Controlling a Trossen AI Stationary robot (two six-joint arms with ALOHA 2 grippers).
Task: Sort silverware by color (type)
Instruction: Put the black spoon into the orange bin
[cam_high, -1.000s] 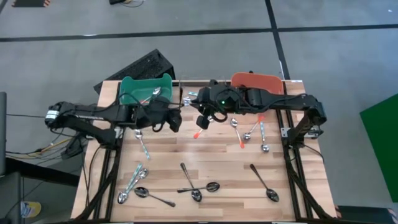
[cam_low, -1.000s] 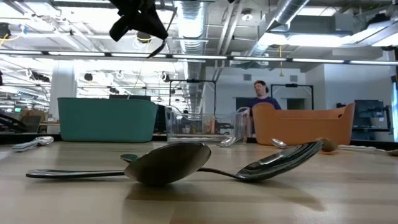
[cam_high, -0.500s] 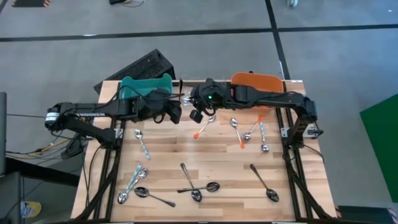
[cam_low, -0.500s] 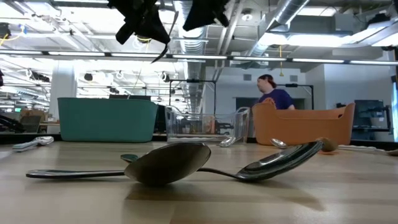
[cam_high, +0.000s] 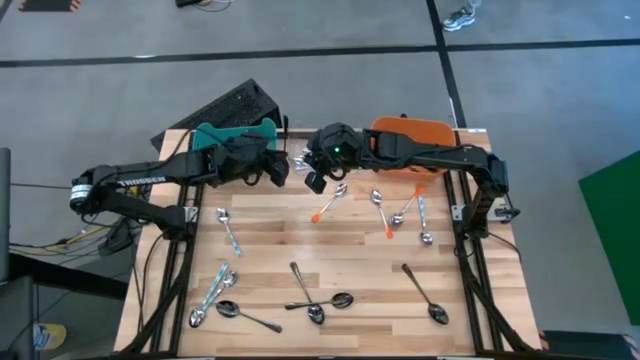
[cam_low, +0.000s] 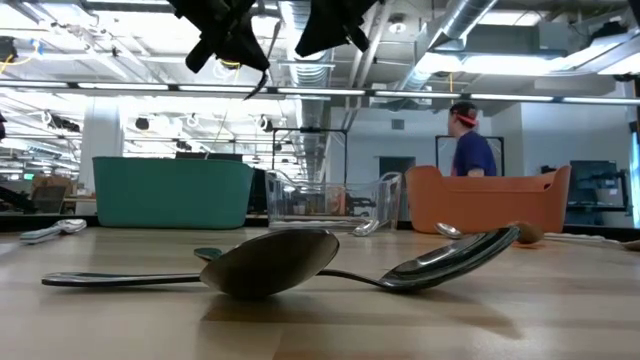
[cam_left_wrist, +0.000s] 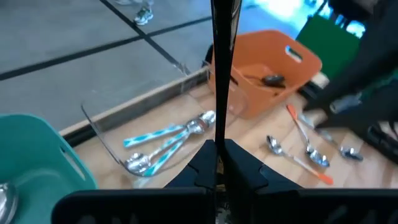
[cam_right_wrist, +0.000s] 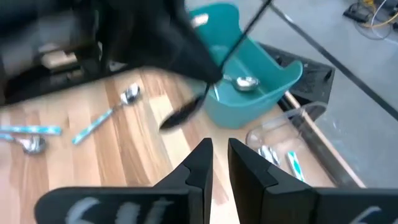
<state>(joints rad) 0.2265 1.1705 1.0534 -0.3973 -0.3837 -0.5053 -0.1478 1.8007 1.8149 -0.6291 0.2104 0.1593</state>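
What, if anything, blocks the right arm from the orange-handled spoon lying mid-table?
Probably nothing, so yes: the orange-handled spoon lies alone on the table close by the right claw, which looks empty, and the left claw sits off to one side.

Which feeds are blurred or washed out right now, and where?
Left wrist view: glare at the upper right above the orange bin, the other arm a dark smear. Right wrist view: the left arm streaks with motion blur, the teal bin stays sharp. Low view: the near spoon looms large.
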